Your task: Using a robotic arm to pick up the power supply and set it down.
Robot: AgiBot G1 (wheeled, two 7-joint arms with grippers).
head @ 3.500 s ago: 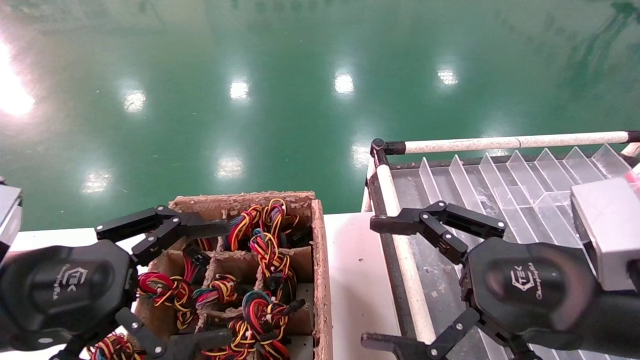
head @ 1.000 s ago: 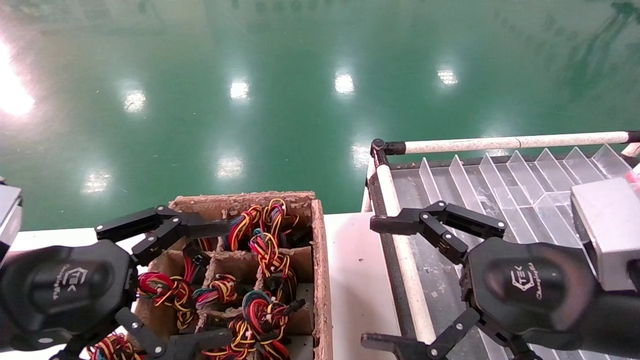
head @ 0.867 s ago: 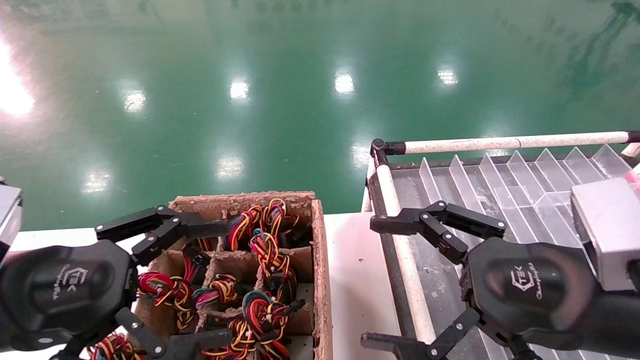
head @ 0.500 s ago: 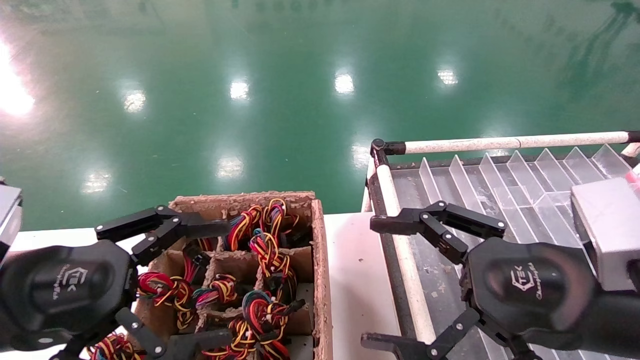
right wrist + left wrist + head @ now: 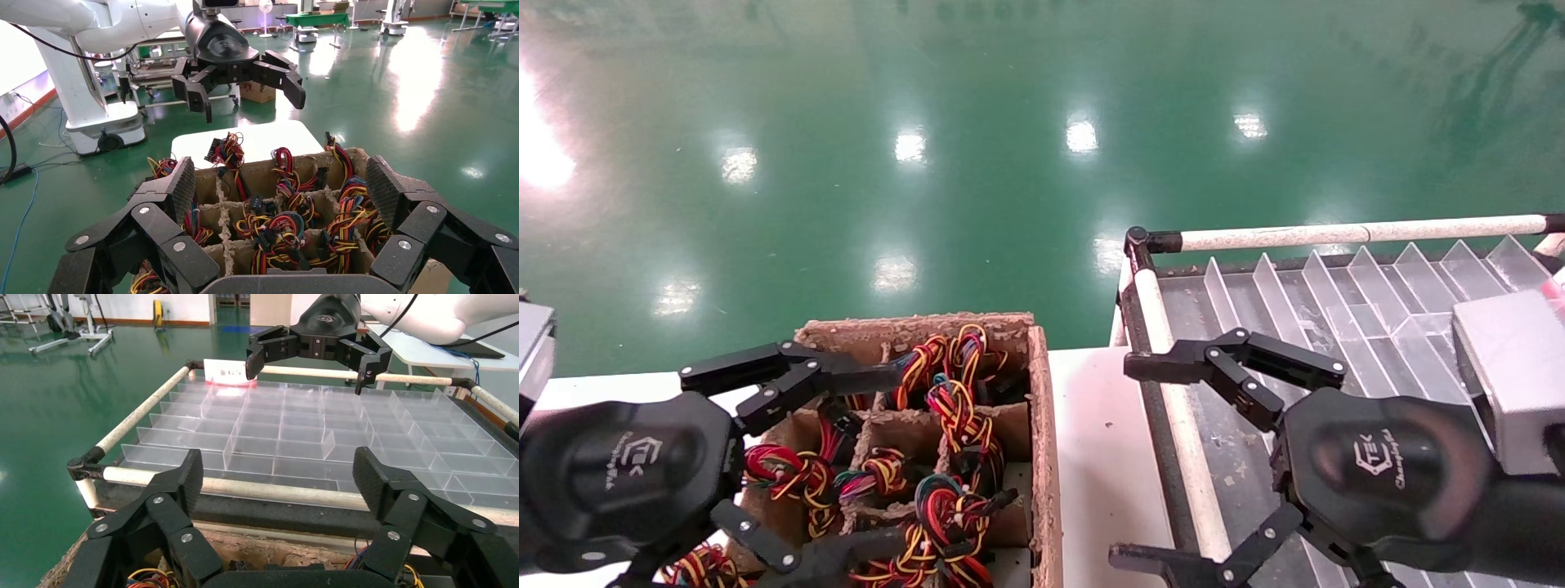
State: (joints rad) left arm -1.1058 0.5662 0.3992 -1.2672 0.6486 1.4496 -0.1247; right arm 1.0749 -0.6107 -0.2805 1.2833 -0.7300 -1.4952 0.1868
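The power supplies' twisted red, yellow and black wire bundles (image 5: 952, 408) show, sticking up from a cardboard box (image 5: 1042, 457) of paper-pulp compartments; their grey bodies are partly hidden inside. My left gripper (image 5: 891, 461) hovers open over the box's left side, one finger across the back row and one across the front row. Its own view shows the open fingers (image 5: 190, 471) with nothing between them. My right gripper (image 5: 1124, 461) hangs open over the left edge of a clear divided tray (image 5: 1336, 294). From its wrist the wire bundles (image 5: 275, 226) and the left gripper (image 5: 245, 95) are seen.
The box stands on a white table (image 5: 1099, 457). White tube rails (image 5: 1352, 234) frame the tray (image 5: 294, 429), whose compartments hold nothing. A plain grey block (image 5: 1512, 380) is fixed at my right wrist. Green floor lies beyond the table.
The left gripper's two fingers have shifted slightly toward each other and a little farther over the box. The right arm has not moved.
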